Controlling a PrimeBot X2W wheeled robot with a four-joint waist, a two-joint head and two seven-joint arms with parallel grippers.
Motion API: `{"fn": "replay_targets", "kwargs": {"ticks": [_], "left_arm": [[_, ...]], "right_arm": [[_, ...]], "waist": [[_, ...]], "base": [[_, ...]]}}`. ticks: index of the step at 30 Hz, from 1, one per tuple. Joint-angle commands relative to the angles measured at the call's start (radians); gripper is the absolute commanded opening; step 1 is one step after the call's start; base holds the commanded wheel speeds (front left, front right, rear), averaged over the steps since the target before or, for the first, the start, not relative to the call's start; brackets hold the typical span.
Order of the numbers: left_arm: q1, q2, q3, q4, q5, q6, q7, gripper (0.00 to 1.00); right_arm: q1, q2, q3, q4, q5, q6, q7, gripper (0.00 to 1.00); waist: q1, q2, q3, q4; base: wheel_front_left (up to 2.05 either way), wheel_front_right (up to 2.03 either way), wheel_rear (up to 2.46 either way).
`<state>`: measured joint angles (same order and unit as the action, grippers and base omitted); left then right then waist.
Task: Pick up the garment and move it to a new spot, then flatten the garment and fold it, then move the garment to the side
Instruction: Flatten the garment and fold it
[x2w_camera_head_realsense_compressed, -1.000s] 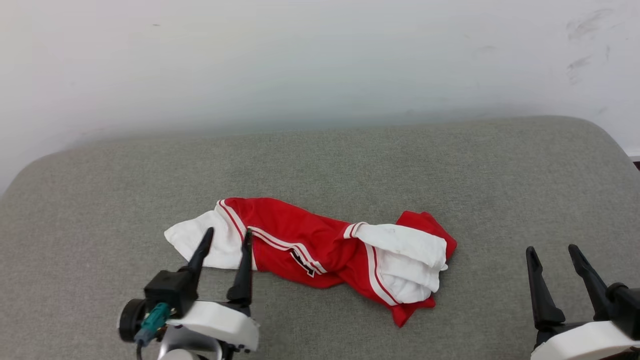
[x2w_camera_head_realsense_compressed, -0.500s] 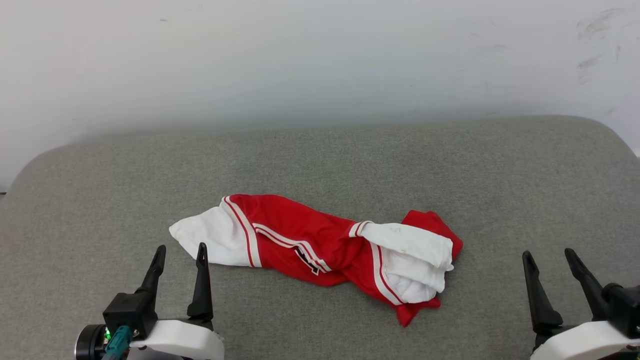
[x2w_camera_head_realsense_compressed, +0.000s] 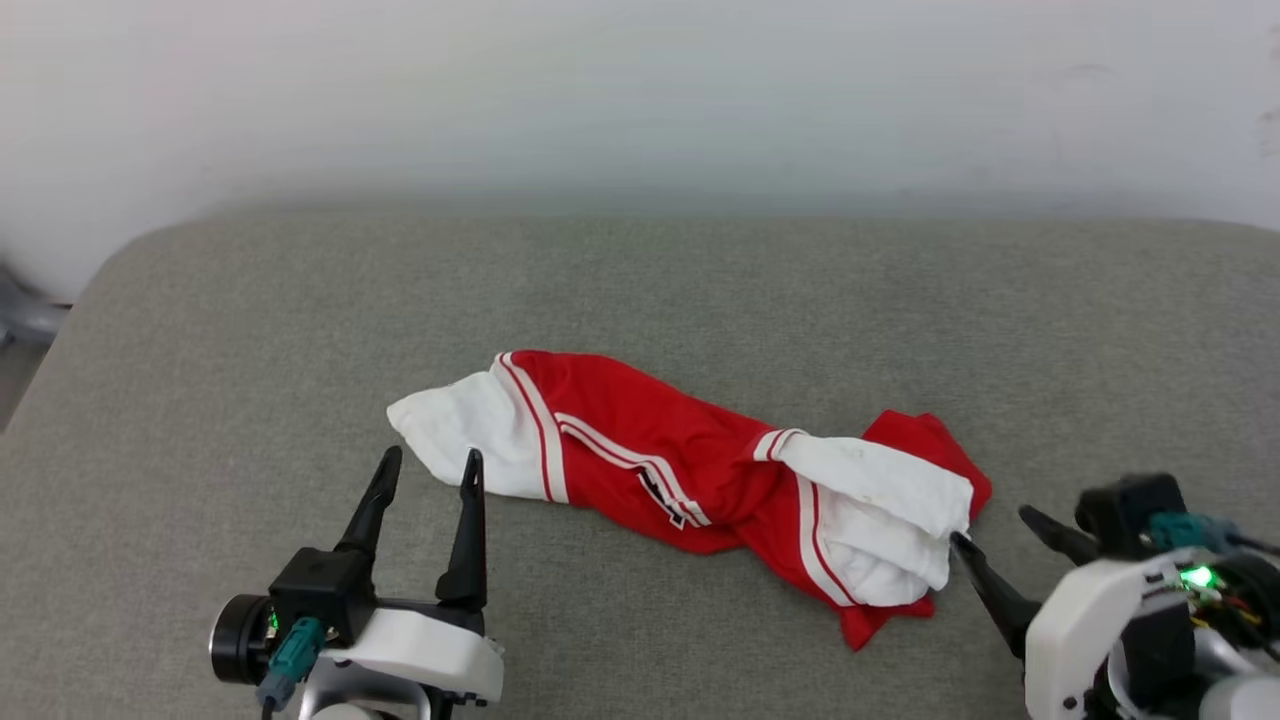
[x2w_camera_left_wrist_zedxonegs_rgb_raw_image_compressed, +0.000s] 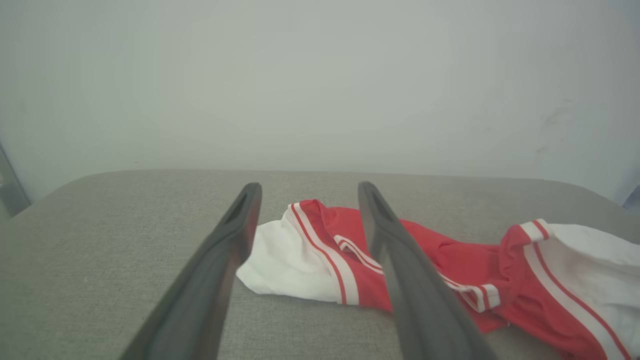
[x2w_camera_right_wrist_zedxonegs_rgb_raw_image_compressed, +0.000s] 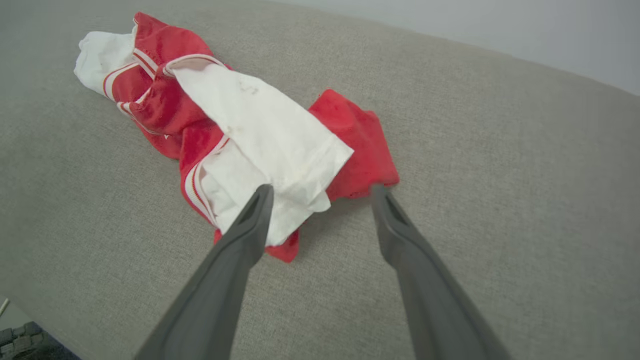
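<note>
Head view, item one: left gripper (x2w_camera_head_realsense_compressed: 432, 455), two long dark fingers spread apart, nothing between them, tips just short of the white sleeve at the garment's left end; left wrist view shows the same gripper (x2w_camera_left_wrist_zedxonegs_rgb_raw_image_compressed: 308, 186) with that sleeve seen through the gap between its fingers, well clear of both. Item two: right gripper (x2w_camera_head_realsense_compressed: 990, 525), fingers likewise spread and empty, angled toward the garment's right end; in the right wrist view this gripper (x2w_camera_right_wrist_zedxonegs_rgb_raw_image_compressed: 321, 188) has one fingertip over the edge of the white sleeve and the other beside the red corner, contact not determinable. Item three: the garment (x2w_camera_head_realsense_compressed: 650, 450), red with white sleeves and red-and-white striped trim, lying crumpled in a long twisted bundle, one white sleeve at each end, a fragment of black-and-white lettering (x2w_camera_head_realsense_compressed: 665, 495) showing in a fold at mid-length; also listed from the left wrist (x2w_camera_left_wrist_zedxonegs_rgb_raw_image_compressed: 450, 260) and right wrist (x2w_camera_right_wrist_zedxonegs_rgb_raw_image_compressed: 250, 115). Item four: grey fabric cushion (x2w_camera_head_realsense_compressed: 700, 290) bearing the garment near its middle. Item five: pale wall (x2w_camera_head_realsense_compressed: 640, 90) behind
</note>
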<state>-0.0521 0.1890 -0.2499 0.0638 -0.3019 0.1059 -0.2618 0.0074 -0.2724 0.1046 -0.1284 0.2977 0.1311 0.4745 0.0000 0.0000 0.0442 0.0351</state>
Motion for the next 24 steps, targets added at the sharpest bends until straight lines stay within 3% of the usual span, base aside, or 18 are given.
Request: {"fn": "replay_targets", "kwargs": {"ticks": [1,6,12,13,14,15,24], "left_arm": [[-0.019,-0.003,-0.004,-0.002,0.004,-0.006,-0.005,1.00],[-0.045,-0.026,-0.017,0.006,0.009,-0.016,-0.004,1.00],[-0.062,-0.051,-0.015,0.016,0.018,-0.026,-0.004,1.00],[-0.064,-0.054,-0.014,0.017,0.018,-0.028,-0.004,1.00],[-0.067,-0.057,-0.012,0.018,0.020,-0.029,-0.004,1.00],[-0.068,-0.060,-0.010,0.019,0.022,-0.032,-0.004,1.00],[-0.056,-0.075,0.016,0.026,0.034,-0.041,-0.004,1.00]], "right_arm": [[-0.037,-0.032,0.027,0.007,0.017,-0.001,0.020,1.00],[-0.156,-0.139,0.165,0.061,0.066,-0.001,0.102,1.00],[-0.258,-0.206,0.273,0.149,0.111,-0.001,0.135,1.00],[-0.269,-0.212,0.280,0.162,0.113,-0.001,0.133,0.95],[-0.280,-0.216,0.285,0.174,0.119,-0.001,0.128,0.36],[-0.291,-0.217,0.287,0.180,0.125,-0.001,0.118,0.00],[-0.362,-0.256,0.232,0.173,0.120,-0.001,0.070,0.00]], "waist": [[0.0000,0.0000,0.021,0.018],[0.0000,0.0000,0.059,0.048],[0.0000,0.0000,0.090,0.075],[0.0000,0.0000,0.094,0.078],[0.0000,0.0000,0.096,0.080],[0.0000,0.0000,0.098,0.081],[0.0000,0.0000,0.089,0.047]], "base": [[0.00,0.00,0.00],[0.00,0.00,0.00],[0.00,0.00,0.00],[0.00,0.00,0.00],[0.00,0.00,0.00],[0.00,0.00,0.00],[0.00,0.00,0.00]]}}
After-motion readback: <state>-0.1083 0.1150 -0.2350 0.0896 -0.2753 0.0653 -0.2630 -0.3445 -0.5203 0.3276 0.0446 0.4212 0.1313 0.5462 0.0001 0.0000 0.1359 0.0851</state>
